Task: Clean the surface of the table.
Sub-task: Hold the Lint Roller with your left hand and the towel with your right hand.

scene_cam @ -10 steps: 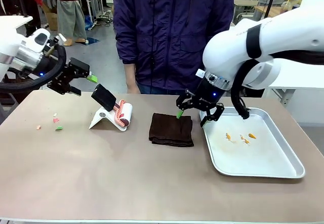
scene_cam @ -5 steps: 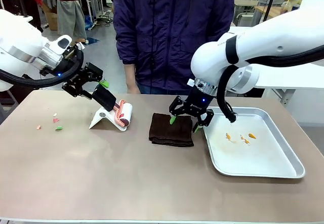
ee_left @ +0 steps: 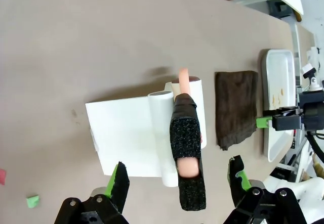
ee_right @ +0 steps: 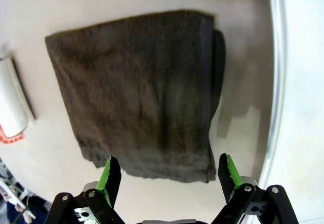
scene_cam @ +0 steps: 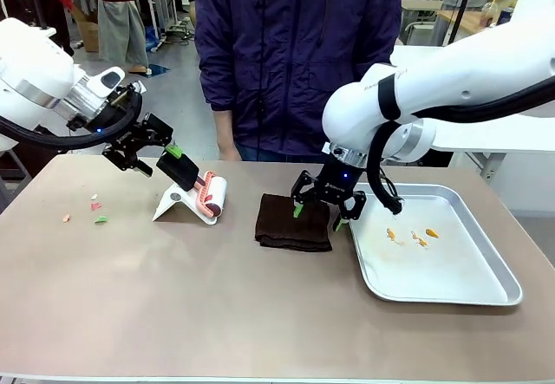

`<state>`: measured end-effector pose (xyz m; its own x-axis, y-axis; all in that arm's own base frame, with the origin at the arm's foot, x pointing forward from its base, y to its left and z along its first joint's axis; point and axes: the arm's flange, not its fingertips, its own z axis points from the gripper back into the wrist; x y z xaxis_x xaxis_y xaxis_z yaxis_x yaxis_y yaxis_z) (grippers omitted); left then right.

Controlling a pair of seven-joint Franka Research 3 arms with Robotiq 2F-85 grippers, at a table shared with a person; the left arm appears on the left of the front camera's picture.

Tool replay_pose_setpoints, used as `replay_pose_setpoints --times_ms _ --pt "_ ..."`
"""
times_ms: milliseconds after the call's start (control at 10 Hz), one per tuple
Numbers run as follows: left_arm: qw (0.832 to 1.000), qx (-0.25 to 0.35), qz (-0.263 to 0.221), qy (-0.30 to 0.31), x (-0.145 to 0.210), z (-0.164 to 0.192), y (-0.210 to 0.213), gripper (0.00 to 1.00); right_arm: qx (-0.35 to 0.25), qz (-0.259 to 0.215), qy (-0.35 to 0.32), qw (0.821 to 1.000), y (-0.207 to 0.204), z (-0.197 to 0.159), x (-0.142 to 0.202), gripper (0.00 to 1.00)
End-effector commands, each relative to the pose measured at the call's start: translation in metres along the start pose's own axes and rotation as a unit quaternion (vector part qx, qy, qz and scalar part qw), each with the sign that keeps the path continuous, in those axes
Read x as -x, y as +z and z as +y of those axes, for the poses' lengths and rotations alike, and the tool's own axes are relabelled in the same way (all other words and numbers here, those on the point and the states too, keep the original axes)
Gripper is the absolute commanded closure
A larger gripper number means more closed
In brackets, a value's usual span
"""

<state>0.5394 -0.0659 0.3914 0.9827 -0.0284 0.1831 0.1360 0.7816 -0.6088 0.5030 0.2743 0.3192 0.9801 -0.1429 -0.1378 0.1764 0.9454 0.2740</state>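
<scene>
The brownish-taupe table (scene_cam: pixel 217 306) carries a lint roller (scene_cam: pixel 211 198) on a white stand, its black handle (scene_cam: pixel 179 167) slanting up to the left. My left gripper (scene_cam: pixel 149 152) hovers open at that handle; in the left wrist view its fingers (ee_left: pixel 177 173) stand on either side of the handle (ee_left: pixel 186 153) without touching it. A folded dark brown cloth (scene_cam: pixel 290 228) lies mid-table. My right gripper (scene_cam: pixel 318 217) hangs open just above the cloth's right edge, and in the right wrist view (ee_right: pixel 168 171) the cloth (ee_right: pixel 136 82) lies beyond the fingertips.
A silver tray (scene_cam: pixel 451 271) with a few orange bits (scene_cam: pixel 412 237) lies to the right of the cloth. Small red, green and orange scraps (scene_cam: pixel 97 211) dot the table's left side. A person in a dark jacket (scene_cam: pixel 295 55) stands at the far edge.
My left gripper has swung right, up to the roller's handle. My right gripper has moved left from the tray's corner to over the cloth. Both stay open.
</scene>
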Motion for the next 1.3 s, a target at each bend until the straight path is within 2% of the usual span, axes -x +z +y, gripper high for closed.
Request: replay_pose_setpoints --times_ms 0,300,800,900,1000,1100,1200 --pt "1.000 0.002 0.009 0.006 -0.005 -0.009 -0.001 0.00 0.027 -0.037 -0.001 0.999 -0.011 0.012 -0.011 0.00" --pt "1.000 0.006 0.014 0.002 -0.006 -0.016 -0.009 0.00 0.018 -0.066 0.010 0.998 -0.021 0.002 -0.020 0.00" --pt "1.000 0.013 0.011 0.005 -0.005 0.001 -0.001 0.00 0.012 -0.059 0.023 0.998 -0.024 0.003 -0.020 0.00" --pt "1.000 0.010 0.003 0.005 -0.005 0.001 -0.001 0.60 0.008 -0.066 0.031 0.997 -0.024 0.004 -0.018 0.38" --pt "1.000 0.011 0.005 0.001 -0.004 0.000 -0.001 0.60 0.006 -0.066 0.032 0.997 -0.023 0.004 -0.017 0.60" --pt "1.000 0.014 0.002 0.001 -0.005 0.001 0.000 1.00 0.002 -0.064 0.034 0.997 -0.023 0.005 -0.017 0.98" --pt "1.000 0.017 0.001 0.002 -0.005 0.001 0.000 0.62 0.002 -0.062 0.035 0.997 -0.024 0.005 -0.017 1.00"
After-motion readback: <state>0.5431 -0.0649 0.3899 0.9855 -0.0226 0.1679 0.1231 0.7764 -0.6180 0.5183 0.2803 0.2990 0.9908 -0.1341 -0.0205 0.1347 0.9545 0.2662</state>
